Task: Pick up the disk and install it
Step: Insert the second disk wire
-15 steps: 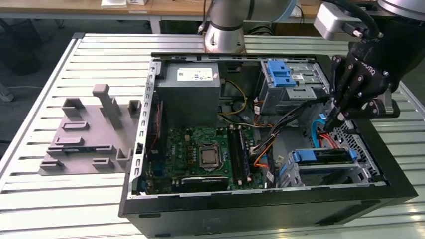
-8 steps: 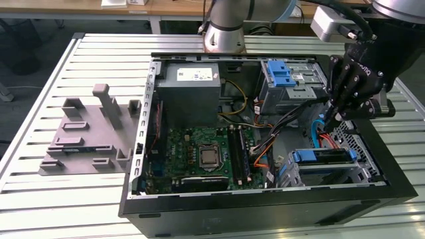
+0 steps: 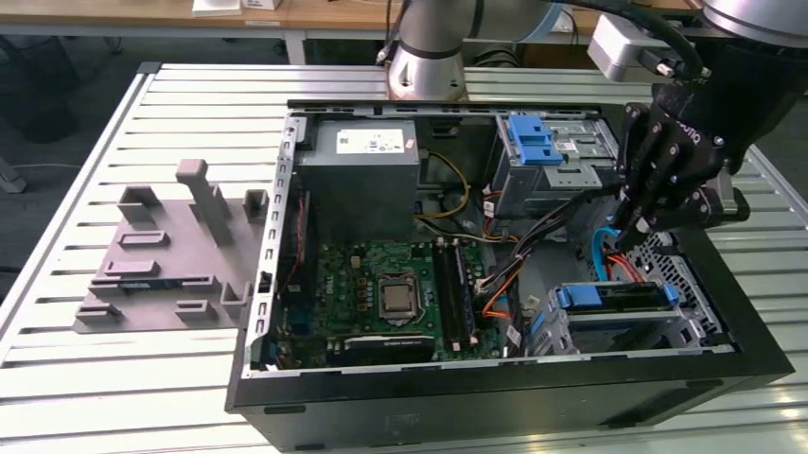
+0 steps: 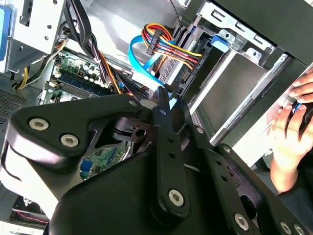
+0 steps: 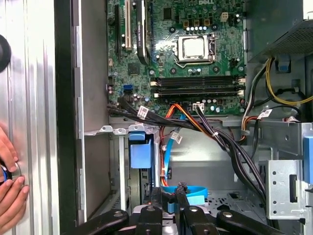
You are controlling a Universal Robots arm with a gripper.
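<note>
Exterior view, left to right.
- Grey fixture is lying on the slatted bench, just beside the open PC case. One pair of its slots is holding a dark, thin module; the others are sitting empty.
- In the case: the power supply is standing at the far end, and the motherboard is lying flat below it. Its lower edge is hiding behind the case's near wall.
- Further right: an upper drive cage is carrying a blue latch. Cannot tell whether a drive is sitting under it.
- Cable bundle is running between the cage and the board, with orange and blue leads partly covered.
- Gripper is hanging over the case toward the exterior view's right, above the lower cage. The arm is running out of frame at the top.
- Disk is sitting in the lower cage at the near right corner, with its blue rail end facing the board. Its label is hidden by the cage.

First wrist view: the fingers are standing slightly apart with nothing clamped. A blue flat cable is showing behind the gap. The disk's blue end is filling its slot. A person's hand is resting on the bench outside the case wall, cut off at the edge.

Second wrist view: the gripper body is blocking most of the board, and a hand is partly in frame beyond the case.
</note>
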